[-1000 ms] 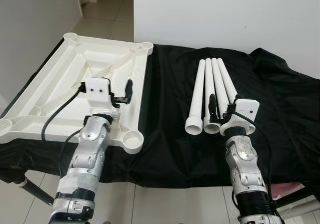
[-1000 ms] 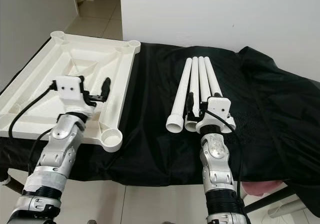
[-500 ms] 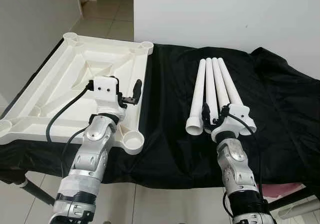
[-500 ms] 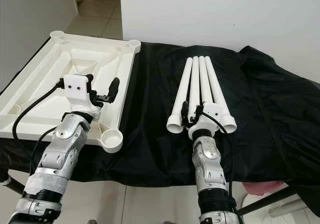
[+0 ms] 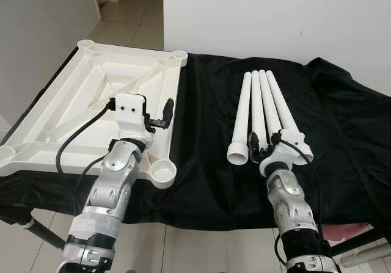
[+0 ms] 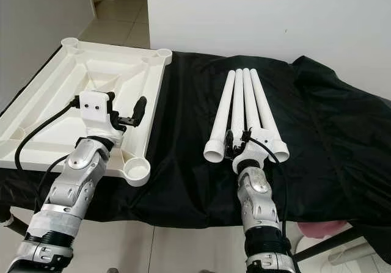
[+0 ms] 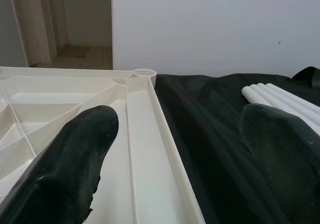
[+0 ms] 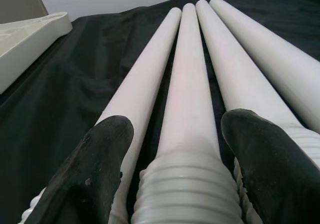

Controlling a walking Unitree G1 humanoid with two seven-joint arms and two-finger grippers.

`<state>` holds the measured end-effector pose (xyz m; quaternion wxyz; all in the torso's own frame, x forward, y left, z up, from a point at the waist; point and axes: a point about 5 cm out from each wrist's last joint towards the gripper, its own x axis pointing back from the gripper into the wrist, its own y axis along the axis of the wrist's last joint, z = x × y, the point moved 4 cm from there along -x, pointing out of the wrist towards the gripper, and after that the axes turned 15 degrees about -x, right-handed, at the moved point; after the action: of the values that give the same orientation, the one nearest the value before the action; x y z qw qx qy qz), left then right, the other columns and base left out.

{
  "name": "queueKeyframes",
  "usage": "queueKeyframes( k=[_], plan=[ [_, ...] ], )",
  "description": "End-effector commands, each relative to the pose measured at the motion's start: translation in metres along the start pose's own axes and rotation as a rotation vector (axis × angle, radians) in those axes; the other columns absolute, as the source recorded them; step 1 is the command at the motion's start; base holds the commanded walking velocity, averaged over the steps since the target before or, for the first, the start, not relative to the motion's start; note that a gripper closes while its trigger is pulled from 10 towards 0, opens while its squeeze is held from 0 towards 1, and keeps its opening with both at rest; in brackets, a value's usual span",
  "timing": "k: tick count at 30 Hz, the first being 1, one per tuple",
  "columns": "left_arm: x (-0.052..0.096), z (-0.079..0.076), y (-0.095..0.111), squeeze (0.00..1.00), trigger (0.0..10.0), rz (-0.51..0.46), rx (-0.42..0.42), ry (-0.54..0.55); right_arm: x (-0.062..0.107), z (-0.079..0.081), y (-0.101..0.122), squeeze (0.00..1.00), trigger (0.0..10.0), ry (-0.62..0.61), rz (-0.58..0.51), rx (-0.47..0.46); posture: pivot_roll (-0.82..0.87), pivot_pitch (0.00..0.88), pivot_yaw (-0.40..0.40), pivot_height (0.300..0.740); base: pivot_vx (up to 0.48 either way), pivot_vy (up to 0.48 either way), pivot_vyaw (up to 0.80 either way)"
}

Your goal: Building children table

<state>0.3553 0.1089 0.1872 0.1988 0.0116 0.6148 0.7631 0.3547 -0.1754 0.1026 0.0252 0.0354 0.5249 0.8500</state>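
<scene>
Tabletop (image 5: 91, 102) lies upside down at the table's left end, ribs and corner sockets facing up, so the legs can go in from above. Its near-right socket (image 5: 161, 173) sits at the table's front edge.

Four legs (image 5: 263, 111) lie side by side mid-table on the black cloth (image 5: 208, 120), threaded ends toward the front edge.

Right tool (image 8: 177, 171): fingers spread, straddling the threaded end of the second leg from the left (image 8: 189, 108), not yet pinching. Likely the pickup.

Left tool (image 7: 175, 149): spread, hovering over the tabletop's right rim, holding nothing; probably placed to steady it.
</scene>
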Motion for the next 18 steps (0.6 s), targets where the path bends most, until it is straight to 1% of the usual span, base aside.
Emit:
queueKeyframes(
  k=[1, 4, 6, 8, 14, 18],
  plan=[
    [0.001, -0.014, 0.003, 0.00, 10.0, -0.024, 0.002, -0.119, 0.002, -0.009, -0.020, 0.00, 10.0, -0.033, 0.096, 0.000, -0.01, 0.000, -0.042, 0.740, 0.000, 0.000, 0.00],
    [0.000, -0.014, 0.003, 0.00, 10.0, -0.022, 0.000, -0.118, 0.000, -0.008, -0.022, 0.00, 10.0, -0.023, 0.110, 0.007, -0.01, 0.000, -0.043, 0.740, 0.000, 0.000, 0.00],
    [0.000, -0.013, 0.003, 0.00, 10.0, -0.020, 0.000, -0.114, -0.001, -0.009, -0.026, 0.00, 10.0, -0.040, 0.139, 0.008, 0.00, 0.000, -0.043, 0.740, 0.000, 0.000, 0.00],
    [0.001, -0.013, 0.003, 0.00, 10.0, -0.021, 0.001, -0.108, -0.002, -0.010, -0.029, 0.00, 10.0, -0.044, 0.158, 0.034, 0.00, 0.000, -0.044, 0.740, 0.000, 0.000, 0.00],
    [0.001, -0.011, 0.003, 0.00, 10.0, -0.018, 0.000, -0.099, 0.000, -0.016, -0.034, 0.00, 10.0, -0.081, 0.177, 0.022, 0.00, 0.000, -0.046, 0.740, 0.000, 0.000, 0.00],
    [0.001, -0.010, 0.003, 0.00, 10.0, -0.015, -0.002, -0.094, -0.002, -0.017, -0.034, 0.00, 10.0, -0.090, 0.168, 0.013, 0.00, 0.000, -0.039, 0.740, 0.000, 0.000, 0.00]
  ],
)
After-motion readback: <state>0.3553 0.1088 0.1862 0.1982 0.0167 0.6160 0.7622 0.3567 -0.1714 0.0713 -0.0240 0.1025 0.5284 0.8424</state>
